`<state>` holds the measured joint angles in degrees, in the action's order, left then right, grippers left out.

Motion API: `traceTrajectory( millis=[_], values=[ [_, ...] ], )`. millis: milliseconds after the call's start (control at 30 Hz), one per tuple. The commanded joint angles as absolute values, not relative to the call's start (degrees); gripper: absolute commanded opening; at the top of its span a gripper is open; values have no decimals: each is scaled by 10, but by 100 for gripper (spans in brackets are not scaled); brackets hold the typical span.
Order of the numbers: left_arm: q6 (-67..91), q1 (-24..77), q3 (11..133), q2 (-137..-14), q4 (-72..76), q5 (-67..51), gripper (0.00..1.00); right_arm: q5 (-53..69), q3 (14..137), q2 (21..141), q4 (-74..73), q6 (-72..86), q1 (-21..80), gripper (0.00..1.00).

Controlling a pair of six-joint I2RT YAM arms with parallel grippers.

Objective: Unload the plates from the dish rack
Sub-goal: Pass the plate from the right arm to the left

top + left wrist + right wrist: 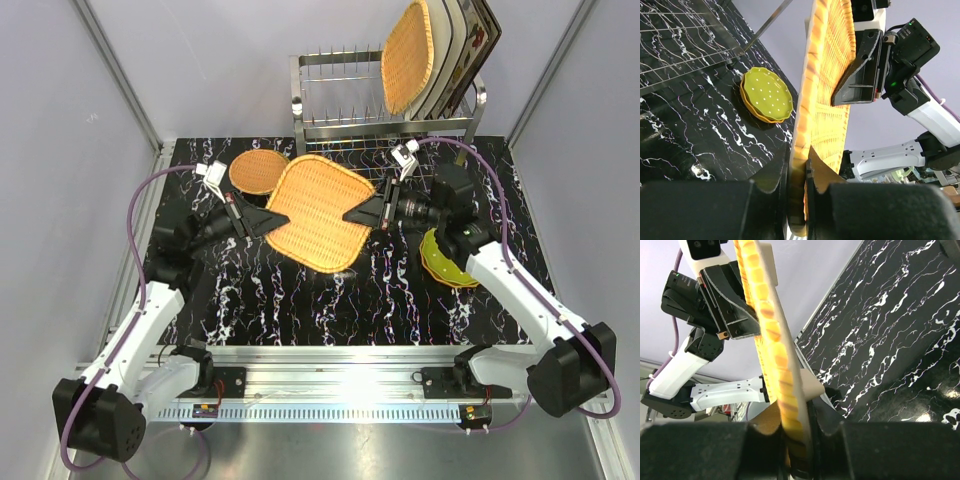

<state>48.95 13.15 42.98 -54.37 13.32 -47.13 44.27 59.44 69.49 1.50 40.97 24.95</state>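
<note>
Progress looks partway: you have a small round woven plate (255,170) on the counter (300,300) at the left and a lime-green dotted stack (447,258) at the right. Your left tool (268,217) and right tool (364,211) each clamp an opposite edge of the squarish woven plate (320,212), held above the counter's middle. Left to unload: the dish rack (335,118), far centre, holds an upright woven plate (407,55), cream ones (447,50) and a patterned one (480,38), all leaning at its right end.
</note>
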Motion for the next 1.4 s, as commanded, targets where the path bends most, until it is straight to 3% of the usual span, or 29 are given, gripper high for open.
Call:
traceTrajectory(
  millis=[0, 33, 100, 167, 200, 233, 800, 1367],
  values=[
    [497, 131, 432, -538, 128, -454, 0, 440, 596, 679, 83, 381, 259, 21],
    [497, 128, 430, -534, 125, -454, 0, 439, 595, 678, 82, 377, 257, 28],
    [506, 115, 418, -525, 127, -454, 0, 426, 589, 671, 77, 376, 250, 59],
    [515, 102, 408, -516, 133, -457, 0, 418, 586, 668, 69, 374, 243, 74],
    [525, 85, 397, -512, 141, -460, 0, 415, 582, 665, 67, 374, 238, 91],
    [530, 77, 390, -508, 145, -463, 0, 411, 579, 661, 68, 372, 235, 99],
    [437, -58, 343, -447, 44, -515, 0, 399, 497, 615, 62, 329, 169, 100],
    [473, -168, 325, -547, 154, -476, 0, 388, 438, 610, 62, 283, 154, 100]
  ],
)
